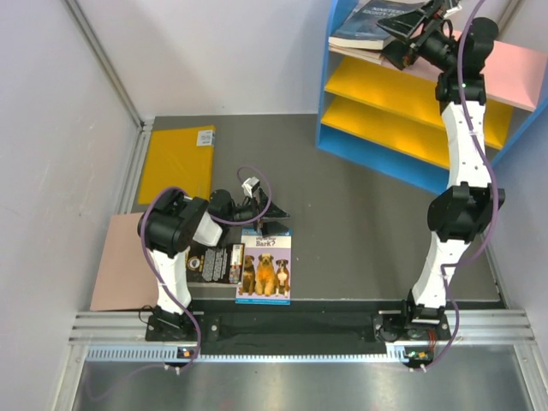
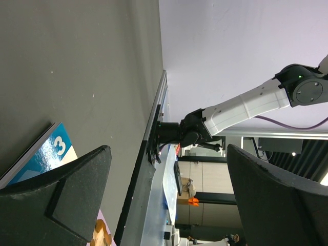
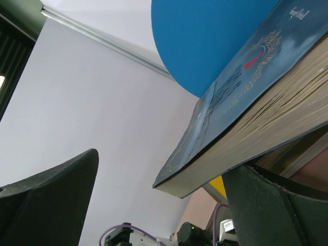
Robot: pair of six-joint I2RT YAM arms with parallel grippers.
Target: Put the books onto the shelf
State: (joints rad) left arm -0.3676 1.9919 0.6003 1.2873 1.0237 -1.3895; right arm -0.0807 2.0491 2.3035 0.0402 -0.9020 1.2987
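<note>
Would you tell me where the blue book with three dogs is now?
In the top view, the dog book lies flat on the table, near-left, just right of the black book and by the left tool.

A dark grey tabletop (image 1: 368, 214) is enclosed by pale lilac walls (image 1: 223, 51) on its far, left and right sides. An aluminium rail (image 1: 291, 330) is fixed along its near edge. At its left edge a yellow sheet (image 1: 175, 163) and a pinkish-brown board (image 1: 120, 261) are laid flat.
</note>
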